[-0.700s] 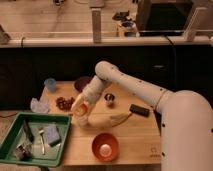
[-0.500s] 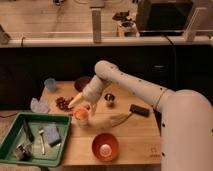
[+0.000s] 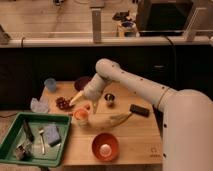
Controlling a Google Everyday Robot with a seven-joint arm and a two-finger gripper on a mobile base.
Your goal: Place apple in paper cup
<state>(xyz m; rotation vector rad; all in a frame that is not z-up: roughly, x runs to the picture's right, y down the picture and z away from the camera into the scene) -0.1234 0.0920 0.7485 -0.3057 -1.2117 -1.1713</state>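
While my claw [image 3: 90, 103] hangs over the table [image 3: 137, 137], the apple [image 3: 80, 114] sits in the mouth of the paper cup [image 3: 81, 120], just below it, toward the green tray [image 3: 12, 145]. The claw is spread.

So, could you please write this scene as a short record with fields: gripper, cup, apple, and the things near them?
gripper: two-finger gripper, low over the table, just above and right of the cup
cup: small white cylindrical paper cup, upright on the wooden table
apple: small round orange-red apple, showing at the cup's mouth
right of the cup: small shiny metal cup, yellow banana
front: round red-orange bowl
left: green plastic tray
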